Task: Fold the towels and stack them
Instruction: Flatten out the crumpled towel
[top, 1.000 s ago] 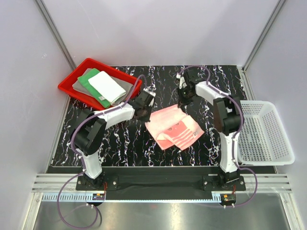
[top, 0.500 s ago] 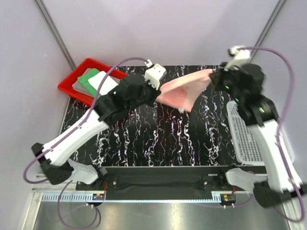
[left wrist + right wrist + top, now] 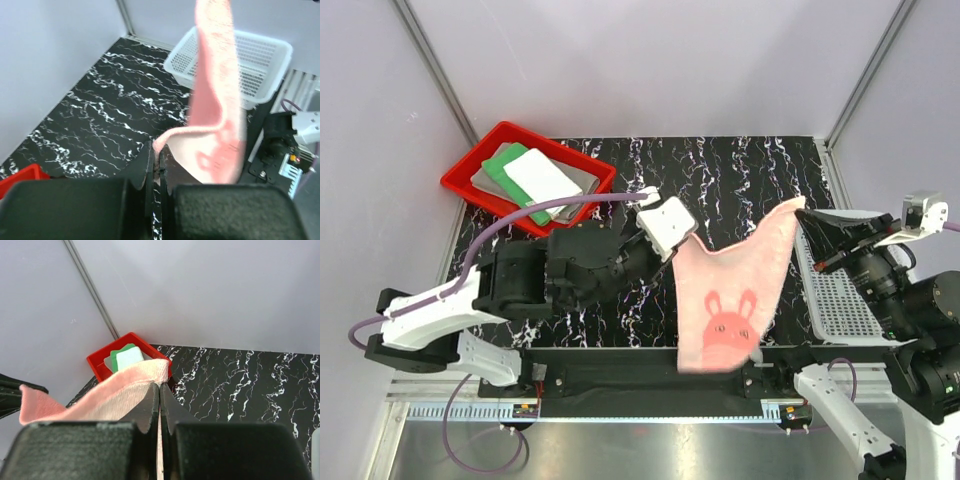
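The salmon-pink towel (image 3: 735, 300) with a rabbit print hangs in the air above the table, stretched between both grippers. My left gripper (image 3: 672, 250) is shut on one top corner; in the left wrist view the towel (image 3: 217, 100) rises from the closed jaws (image 3: 159, 155). My right gripper (image 3: 807, 212) is shut on the other top corner; the towel (image 3: 100, 395) shows there too. The grey (image 3: 488, 172), green (image 3: 510, 170) and white (image 3: 542, 180) towels lie folded and stacked in the red tray (image 3: 470, 190).
A white mesh basket (image 3: 840, 290) stands at the table's right edge, partly behind my right arm; it also shows in the left wrist view (image 3: 255, 55). The black marbled table (image 3: 720, 170) lies below the towel. Grey walls enclose the back and sides.
Both arms lifted the pink towel off the table and stretched it out between them. It now hangs spread, rabbit print facing the camera.
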Controlling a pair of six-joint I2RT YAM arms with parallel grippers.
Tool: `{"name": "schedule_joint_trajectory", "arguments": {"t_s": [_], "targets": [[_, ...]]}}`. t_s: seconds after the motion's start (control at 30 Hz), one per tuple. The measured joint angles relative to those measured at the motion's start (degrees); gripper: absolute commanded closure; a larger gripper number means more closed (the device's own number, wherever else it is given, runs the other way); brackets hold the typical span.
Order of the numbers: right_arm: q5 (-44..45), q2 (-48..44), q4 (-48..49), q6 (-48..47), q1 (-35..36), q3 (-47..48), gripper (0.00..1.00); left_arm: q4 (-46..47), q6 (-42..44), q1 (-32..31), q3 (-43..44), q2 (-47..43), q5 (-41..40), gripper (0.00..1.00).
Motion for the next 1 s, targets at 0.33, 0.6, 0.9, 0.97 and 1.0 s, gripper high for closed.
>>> {"name": "schedule_joint_trajectory", "arguments": {"t_s": [0.33, 0.6, 0.9, 0.97, 1.0], "targets": [[8.48, 11.43, 4.37, -3.02, 0.00, -0.66, 1.00, -0.61, 1.29, 17.70, 0.63, 5.44, 0.63, 1.00], [11.06, 39.60, 24.04, -6.60, -0.11, -9.42, 1.00, 5.46, 3.26, 40.44, -1.46, 18.99, 16.31, 1.00], [1.97, 78.25, 37.09, -7.65, -6.25, 3.58, 1.00, 7.08, 7.56, 53.55, 15.89, 52.68, 26.67, 1.00], [-0.31, 81.33, 38.99, -7.69, -7.67, 4.92, 1.00, 7.19, 8.20, 54.51, 16.41, 54.77, 27.23, 1.00], [-1.33, 82.12, 40.00, -7.69, -8.26, 5.09, 1.00, 7.08, 8.63, 54.80, 16.37, 55.19, 27.41, 1.00]]}}
